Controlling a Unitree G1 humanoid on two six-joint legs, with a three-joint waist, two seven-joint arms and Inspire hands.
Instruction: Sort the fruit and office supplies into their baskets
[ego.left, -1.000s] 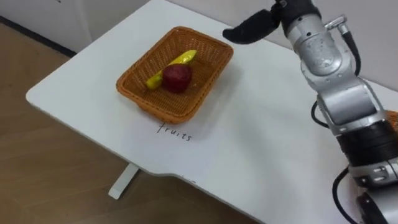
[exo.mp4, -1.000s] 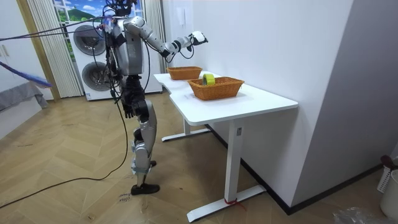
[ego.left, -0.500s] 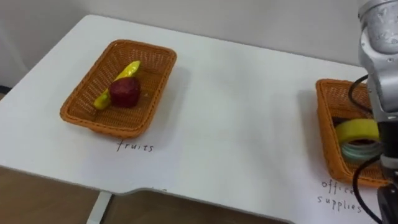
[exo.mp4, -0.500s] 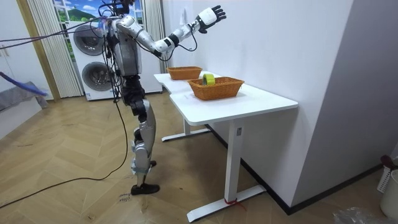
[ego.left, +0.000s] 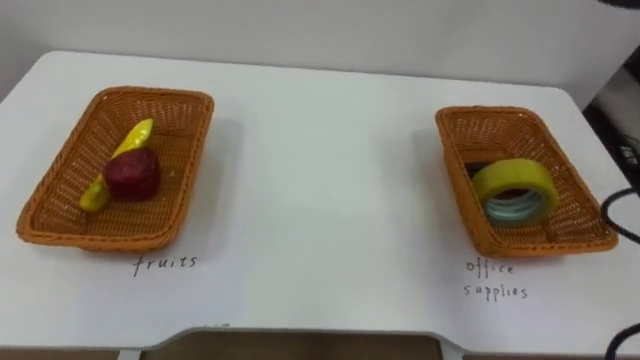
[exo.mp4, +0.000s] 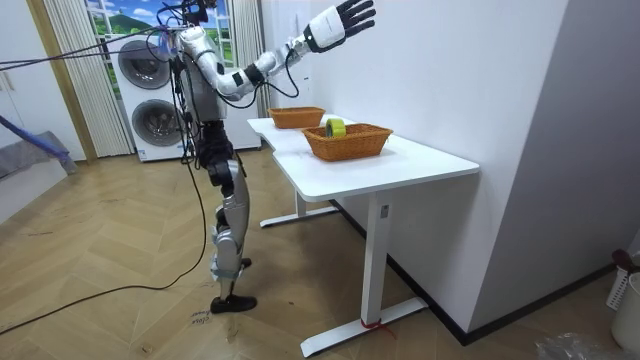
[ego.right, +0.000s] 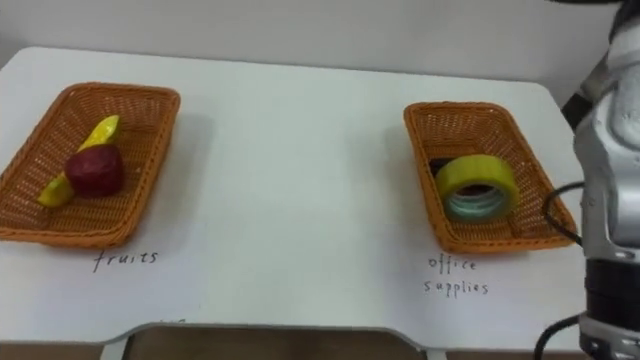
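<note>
Two wicker baskets stand on the white table (ego.left: 320, 200). The fruit basket (ego.left: 150, 93) on the left holds a red apple (ego.left: 132, 175) and a yellow banana (ego.left: 133, 138). The office supplies basket (ego.left: 490, 112) on the right holds a yellow tape roll (ego.left: 515, 180) leaning on a pale teal roll (ego.left: 515, 210). My right hand (exo.mp4: 345, 16) is raised high above the table near the wall, open with fingers spread and holding nothing. Its forearm (ego.right: 610, 150) runs up the right edge of the right eye view.
Handwritten labels lie in front of the baskets, "fruits" (ego.left: 165, 263) and "office supplies" (ego.left: 490, 280). I stand at the table's long front edge (ego.left: 300, 335). The wall runs along the far side, and washing machines (exo.mp4: 150, 90) stand behind me.
My right arm has swung from over the fruit basket up high, its hand still wide open. The eye view has shifted right, so both baskets now show; nothing in them has moved.
</note>
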